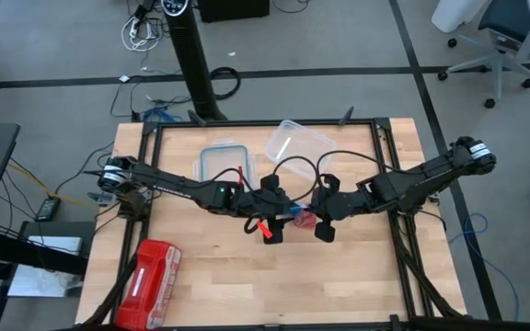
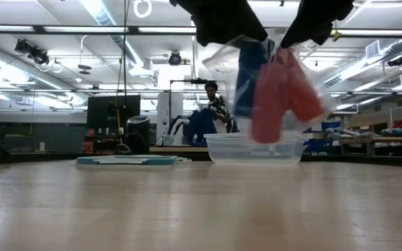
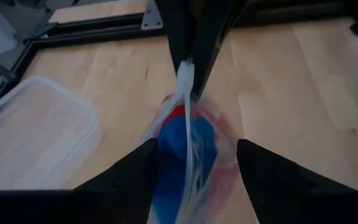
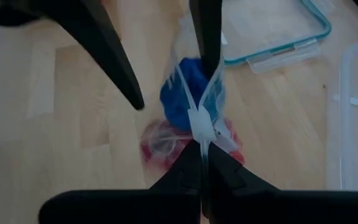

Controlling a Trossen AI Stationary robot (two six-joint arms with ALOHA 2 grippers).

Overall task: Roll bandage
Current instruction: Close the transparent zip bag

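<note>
Nothing rolled yet, folks: the bandage (image 4: 180, 93) sits as a blue bundle sealed inside a clear plastic bag (image 3: 188, 140) with red-pink rolls (image 2: 274, 97), hanging above the worktop (image 1: 339, 285) near its centre. Getting it out and rolling it all lie ahead. Right tool (image 4: 202, 146), reaching in from three o'clock, is pressed together, pinching the bag's top edge and carrying it. Left tool (image 3: 194, 165), from nine o'clock, stands partly open, fingers either side of the bag, gripping nothing I can see.
</note>
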